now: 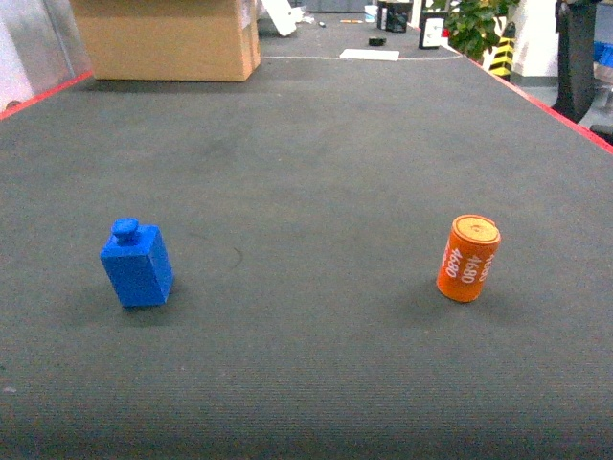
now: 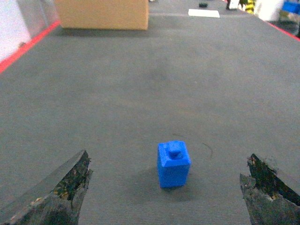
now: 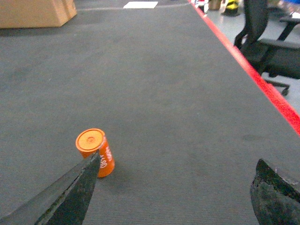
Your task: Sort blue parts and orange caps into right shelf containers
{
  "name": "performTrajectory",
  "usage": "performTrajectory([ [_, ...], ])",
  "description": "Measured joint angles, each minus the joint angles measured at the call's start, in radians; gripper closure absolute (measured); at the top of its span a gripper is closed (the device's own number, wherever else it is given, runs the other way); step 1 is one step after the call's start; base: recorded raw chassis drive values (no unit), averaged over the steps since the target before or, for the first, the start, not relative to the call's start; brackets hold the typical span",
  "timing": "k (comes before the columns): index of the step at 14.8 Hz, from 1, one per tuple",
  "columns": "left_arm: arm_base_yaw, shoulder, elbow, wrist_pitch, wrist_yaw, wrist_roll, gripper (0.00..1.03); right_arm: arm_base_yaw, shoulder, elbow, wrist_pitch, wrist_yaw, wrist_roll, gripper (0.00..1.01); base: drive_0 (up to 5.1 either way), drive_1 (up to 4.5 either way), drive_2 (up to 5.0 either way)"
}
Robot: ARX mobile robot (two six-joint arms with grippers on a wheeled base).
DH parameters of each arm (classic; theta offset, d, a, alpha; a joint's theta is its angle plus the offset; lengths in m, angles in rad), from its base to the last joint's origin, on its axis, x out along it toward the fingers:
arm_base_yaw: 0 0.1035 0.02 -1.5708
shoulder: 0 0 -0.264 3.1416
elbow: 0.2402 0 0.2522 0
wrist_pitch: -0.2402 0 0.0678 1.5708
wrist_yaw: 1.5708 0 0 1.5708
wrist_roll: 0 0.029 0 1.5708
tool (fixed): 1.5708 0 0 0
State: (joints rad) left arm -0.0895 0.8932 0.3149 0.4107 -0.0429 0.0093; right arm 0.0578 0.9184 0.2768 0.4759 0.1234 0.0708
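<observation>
**Ana:** Dark ribbed matting [image 1: 306, 402] is filling the near edge of the head view, and nothing on it is being held. On the near left a blue part [image 1: 137, 264] is sitting, leaning a little, with its stud on top. On the near right an orange cap [image 1: 468, 258] is standing slightly tilted, pale lettering facing us. The two are lying well apart.

**Ben:** Are any crates showing?

**Ana:** No. Only a cardboard box [image 1: 168, 38] is sitting at the far left, and no arm is reaching into this view. I am judging the sorting as barely begun: both pieces are waiting on the mat.

**Ben:** And the left wrist view?

**Ana:** Nearest, the left gripper [image 2: 168, 194] is hanging with its two worn fingers [image 2: 63, 194] spread wide, one at each lower corner. The blue part [image 2: 173, 165] is standing between them but a little farther out, touching neither.

**Ben:** So it is lined up?

**Ana:** It is looking that way to me, though nothing is being pinched.

**Ben:** The right wrist view?

**Ana:** The right gripper [image 3: 176, 194] is likewise gaping, dark fingers [image 3: 70, 197] at the lower corners. The orange cap [image 3: 95, 152] is standing just beyond the left finger's tip, off to the left of the gap, not centred. A red border [image 3: 262, 89] is running along the right side.

**Ben:** What is left, then?

**Ana:** Everything, I am guessing: both grasps, then carrying each piece to containers these views are not showing.
</observation>
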Motion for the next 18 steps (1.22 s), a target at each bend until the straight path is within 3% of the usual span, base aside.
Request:
performTrajectory([
  [2,-0.017,0.266,0.087,0.055,0.013,0.007,0.05,0.031,0.271,0.115,0.052,-0.070,0.021,0.03,0.0,0.00,0.0],
  [4,-0.027,0.434,0.143,0.109,0.012,0.012,0.05,0.079,0.465,0.214,0.080,-0.098,0.023,0.03,0.0,0.00,0.0],
  [10,-0.031,0.702,0.219,0.223,-0.007,-0.007,0.05,0.172,0.789,0.367,0.150,-0.077,0.018,0.03,0.0,0.00,0.0],
  [18,-0.034,0.871,0.285,0.272,-0.009,-0.031,0.05,0.182,0.954,0.452,0.208,-0.052,0.035,0.03,0.0,0.00,0.0],
])
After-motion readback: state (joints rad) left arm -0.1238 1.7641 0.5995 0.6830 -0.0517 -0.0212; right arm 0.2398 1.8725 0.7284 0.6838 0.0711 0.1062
